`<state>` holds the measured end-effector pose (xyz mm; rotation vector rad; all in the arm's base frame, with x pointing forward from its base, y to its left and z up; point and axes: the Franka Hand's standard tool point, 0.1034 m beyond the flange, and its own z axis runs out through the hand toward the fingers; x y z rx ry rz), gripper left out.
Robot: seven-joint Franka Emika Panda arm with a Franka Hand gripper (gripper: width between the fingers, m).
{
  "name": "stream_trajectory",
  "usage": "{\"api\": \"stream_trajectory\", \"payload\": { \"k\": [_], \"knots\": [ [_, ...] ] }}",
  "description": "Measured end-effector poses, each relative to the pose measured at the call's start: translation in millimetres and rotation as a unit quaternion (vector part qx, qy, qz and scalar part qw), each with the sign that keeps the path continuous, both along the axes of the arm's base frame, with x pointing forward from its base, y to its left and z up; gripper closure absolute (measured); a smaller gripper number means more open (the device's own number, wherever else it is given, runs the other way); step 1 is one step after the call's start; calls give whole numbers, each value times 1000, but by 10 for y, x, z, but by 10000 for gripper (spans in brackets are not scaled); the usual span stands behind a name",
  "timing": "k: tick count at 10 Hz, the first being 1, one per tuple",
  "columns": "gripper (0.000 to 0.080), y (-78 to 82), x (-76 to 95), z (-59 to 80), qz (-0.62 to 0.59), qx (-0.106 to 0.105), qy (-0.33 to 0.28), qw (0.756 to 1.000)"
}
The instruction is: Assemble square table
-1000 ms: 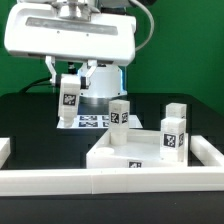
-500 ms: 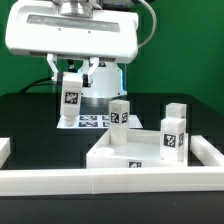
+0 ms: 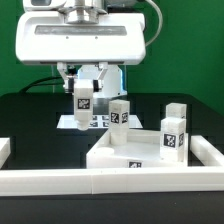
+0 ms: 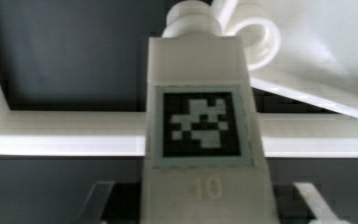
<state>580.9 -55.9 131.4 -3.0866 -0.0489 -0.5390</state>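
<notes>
1. Exterior view: gripper (image 3: 82, 92) hung over the black surface (image 3: 35, 115), jaws pinching one white leg (image 3: 82, 104) upright, tag facing camera, clear of the surface.
2. Same view: square tabletop (image 3: 135, 152) lay inside the white border wall (image 3: 110, 180), toward the exterior view's right, near the front wall.
3. Three more legs stood upright at the tabletop's corners: one (image 3: 119, 114) at the back, two (image 3: 173, 132) further to the exterior view's right. Fourth leg partly hidden behind another.
4. Marker board (image 3: 96, 122) lay flat on the surface behind the tabletop, below the held leg.
5. Wrist view only: held leg (image 4: 201, 120) filled the frame, tag sharp, peg end visible, white wall band behind it.
6. Wrist view hid the other legs; exterior view showed the fingertip contact.
</notes>
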Motion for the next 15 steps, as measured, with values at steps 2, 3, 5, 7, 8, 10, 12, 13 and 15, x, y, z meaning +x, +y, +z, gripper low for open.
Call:
{"api": "stream_trajectory", "payload": {
  "k": [2, 3, 5, 7, 8, 10, 12, 13, 15],
  "knots": [
    [508, 116, 110, 26, 2, 5, -7, 1000],
    [508, 105, 185, 84, 0, 9, -9, 1000],
    [508, 82, 224, 96, -6, 13, -14, 1000],
    [508, 29, 232, 106, -8, 2, -29, 1000],
    [508, -43, 214, 105, -1, -9, -39, 999],
    [508, -202, 130, 70, -14, -26, -70, 997],
    [508, -30, 136, -9, -18, -10, -66, 998],
    [508, -3, 127, -55, -16, -9, -64, 998],
    [508, 131, 170, -88, -13, -5, -72, 997]
  ]
}}
